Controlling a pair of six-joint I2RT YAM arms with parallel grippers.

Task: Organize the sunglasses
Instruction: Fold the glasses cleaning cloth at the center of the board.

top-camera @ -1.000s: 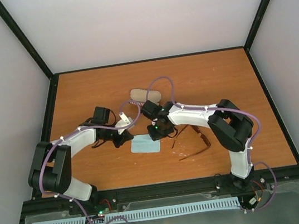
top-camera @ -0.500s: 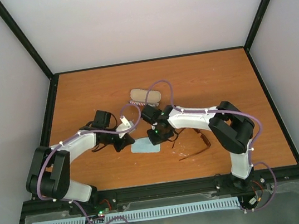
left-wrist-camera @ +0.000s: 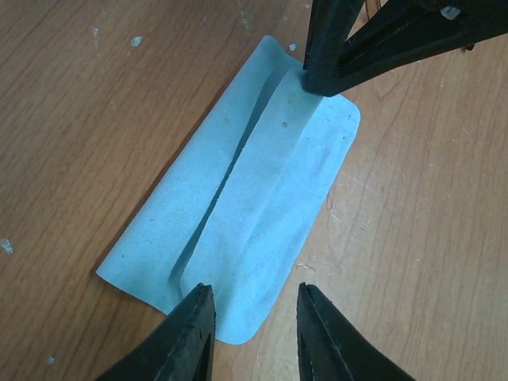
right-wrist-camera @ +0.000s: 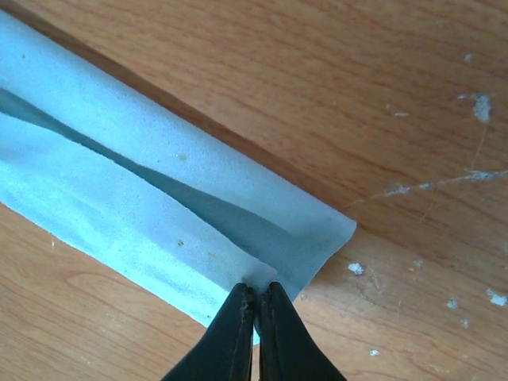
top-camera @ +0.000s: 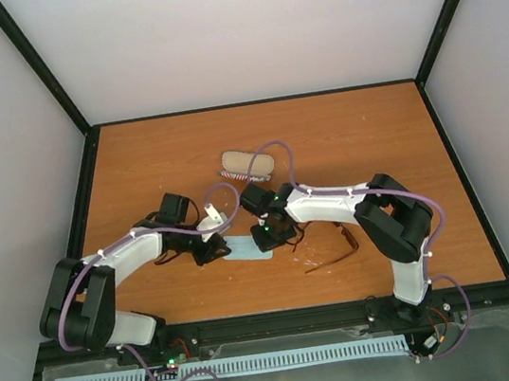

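Observation:
The sunglasses [top-camera: 346, 240], thin reddish-brown with dark lenses, lie on the table under my right forearm, arms unfolded. A light blue cloth [top-camera: 247, 248] lies between my grippers, one long edge folded over itself [left-wrist-camera: 254, 198]. My right gripper [right-wrist-camera: 255, 287] is shut on the cloth's [right-wrist-camera: 159, 198] folded edge near its corner; it also shows in the left wrist view [left-wrist-camera: 317, 79] and the top view [top-camera: 269, 237]. My left gripper [left-wrist-camera: 252, 292] is open, its fingers straddling the cloth's near corner just above it; in the top view [top-camera: 213, 247] it is at the cloth's left end.
A tan oblong case [top-camera: 247, 165] with striped edge lies behind the grippers. The orange wooden table [top-camera: 135, 160] has a black frame around its edges and grey walls beyond. White specks dot the wood [right-wrist-camera: 355, 268].
My right gripper has moved left and toward the near edge, drawing the cloth's edge over so the cloth looks narrower. My left arm has shifted slightly nearer the cloth's left end.

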